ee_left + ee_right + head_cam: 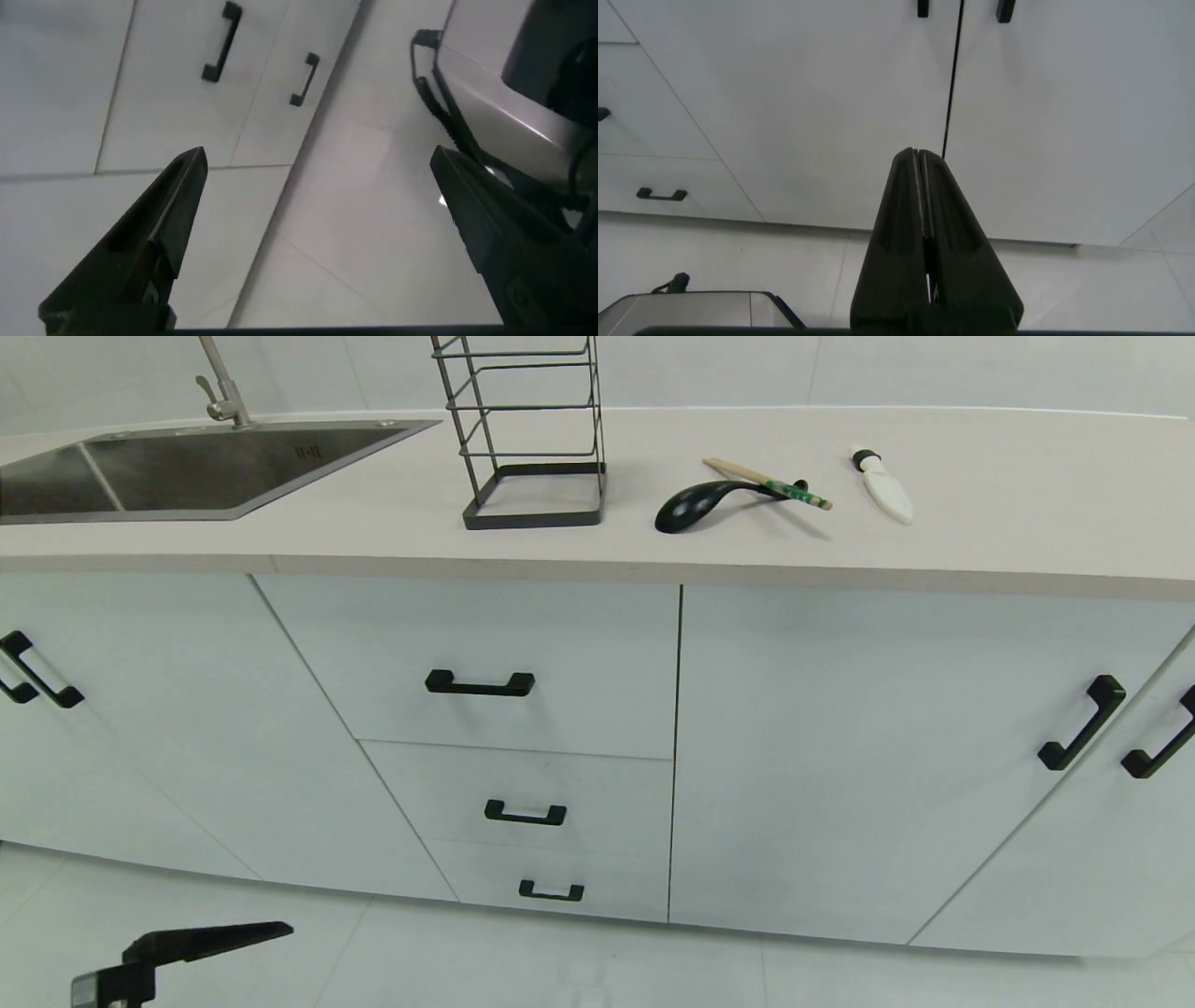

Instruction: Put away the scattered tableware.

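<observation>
table (1008,537), pale, with scattered tableware on it.
- black spoon (693,508): at 3 o'clock of the wire rack (534,448), bowl resting on the table.
- chopsticks (767,483): at 1 o'clock of the spoon's bowl, lying across its handle, touching it.
- white utensil (885,490) with a black collar: at 3 o'clock of the chopsticks, apart from them.
- sink (187,467) with tap (220,387): at 9 o'clock of the rack.
- three drawers (523,653), all closed: at 6 o'clock of the rack.
- left end effector (318,159): fingers spread wide, holding nothing, held higher than the table top.
- right end effector (920,159): fingers pressed together, nothing between them, facing the cabinet doors.
</observation>
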{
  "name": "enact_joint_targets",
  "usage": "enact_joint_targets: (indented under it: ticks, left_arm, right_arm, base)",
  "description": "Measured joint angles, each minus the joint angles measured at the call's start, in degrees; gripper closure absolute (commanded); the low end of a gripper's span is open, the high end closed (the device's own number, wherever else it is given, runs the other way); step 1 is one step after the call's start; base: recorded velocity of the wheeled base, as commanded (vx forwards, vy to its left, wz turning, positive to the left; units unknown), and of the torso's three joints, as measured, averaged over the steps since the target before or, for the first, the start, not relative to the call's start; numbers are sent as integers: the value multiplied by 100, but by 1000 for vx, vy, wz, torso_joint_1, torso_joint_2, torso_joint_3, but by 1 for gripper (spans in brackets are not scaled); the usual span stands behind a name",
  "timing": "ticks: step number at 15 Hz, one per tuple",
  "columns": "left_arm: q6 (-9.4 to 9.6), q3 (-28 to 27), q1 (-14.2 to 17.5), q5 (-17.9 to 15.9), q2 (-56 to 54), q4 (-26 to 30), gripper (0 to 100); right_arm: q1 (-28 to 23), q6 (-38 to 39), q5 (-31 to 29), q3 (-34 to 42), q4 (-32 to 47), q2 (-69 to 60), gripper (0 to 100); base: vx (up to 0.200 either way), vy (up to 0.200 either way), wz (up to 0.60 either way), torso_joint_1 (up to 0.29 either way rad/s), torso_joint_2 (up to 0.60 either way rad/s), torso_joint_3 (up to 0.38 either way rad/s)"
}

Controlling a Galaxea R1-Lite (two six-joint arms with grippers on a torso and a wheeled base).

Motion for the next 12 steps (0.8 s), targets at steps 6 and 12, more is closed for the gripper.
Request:
enact_joint_targets:
  ticks: [6,12]
  left_arm:
    - [930,-484,-354,384,884,-256,0]
    - [1710,-755,-585,817,2048,-840,0]
  right_arm:
    - [0,0,0,0,2,-4,100]
    - [0,-1,0,0,2,-6,100]
  base:
    - [0,0,0,0,0,0]
    - [0,0,0,0,0,0]
